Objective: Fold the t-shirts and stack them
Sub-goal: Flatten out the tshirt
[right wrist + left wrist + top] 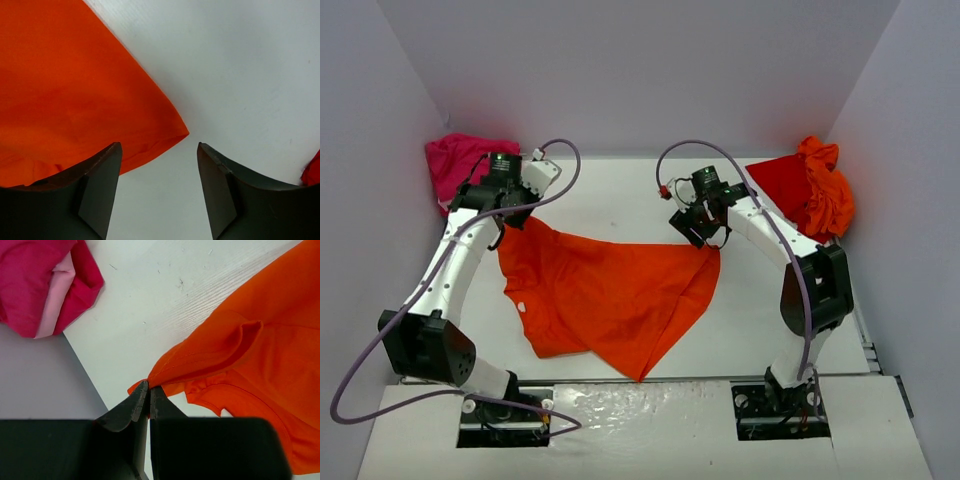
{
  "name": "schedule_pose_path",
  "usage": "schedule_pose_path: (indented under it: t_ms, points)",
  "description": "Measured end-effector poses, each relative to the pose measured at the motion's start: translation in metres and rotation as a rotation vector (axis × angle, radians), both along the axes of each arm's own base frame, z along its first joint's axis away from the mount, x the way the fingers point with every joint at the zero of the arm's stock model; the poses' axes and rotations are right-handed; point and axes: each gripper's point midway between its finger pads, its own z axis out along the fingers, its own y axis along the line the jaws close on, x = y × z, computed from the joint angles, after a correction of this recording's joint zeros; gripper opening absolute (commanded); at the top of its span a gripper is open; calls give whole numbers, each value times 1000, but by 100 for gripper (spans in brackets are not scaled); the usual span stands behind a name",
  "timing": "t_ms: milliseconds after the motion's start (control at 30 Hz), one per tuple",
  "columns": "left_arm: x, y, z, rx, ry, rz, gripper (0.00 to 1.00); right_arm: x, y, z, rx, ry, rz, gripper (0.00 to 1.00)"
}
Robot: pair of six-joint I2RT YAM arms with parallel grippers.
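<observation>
An orange t-shirt (610, 295) is lying spread out, with some wrinkles, across the middle of a white desk (620, 190) inside a pale-walled enclosure. The left tool (148, 390) is clenching a corner of this shirt's edge at the shirt's far left, its two dark fingers pressing together with the cloth pinched between them and a hemmed fold trailing away to the right. The right tool (159, 146) is hovering with its fingers spread apart and gripping nothing; the shirt's far right corner is lying flat on the desk between the two fingertips, nearer the right one. A crumpled magenta t-shirt (460, 165) is sitting in the far left corner, well apart from the orange one. In the far right corner, a red t-shirt (782, 185) is lying bunched against another orange garment (825, 190).
</observation>
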Motion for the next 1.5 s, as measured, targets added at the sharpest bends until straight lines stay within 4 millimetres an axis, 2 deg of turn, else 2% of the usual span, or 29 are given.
schedule_pose_path:
  t_ms: [67,167,267,367,500,567,633,733,1000,1167,1367,1500]
  points:
    - [4,1,-13,23,9,10,0,11,4,4,2,-21,5,61]
    - [15,2,-27,56,6,26,0,22,14,26,39,-73,27,58]
    - [26,3,-37,79,5,46,0,14,32,40,79,-79,85,57]
    - [35,5,-46,91,9,72,0,-21,59,37,91,-9,195,55]
    - [41,7,-56,109,17,102,0,-87,91,15,85,149,356,53]
    - [42,7,-57,119,17,113,0,-118,93,-1,72,246,401,53]
    - [42,5,-58,128,17,116,0,-139,87,-13,58,326,413,53]
    - [41,1,-57,137,13,111,0,-156,80,-20,54,400,416,54]
    - [39,-9,-57,141,11,101,0,-187,75,-36,53,518,437,54]
    - [38,-7,-57,147,12,107,0,-200,86,-56,31,587,472,54]
    - [37,-5,-58,158,18,112,0,-201,97,-84,-3,623,460,52]
    - [35,-3,-60,166,24,115,0,-189,101,-92,-33,586,415,52]
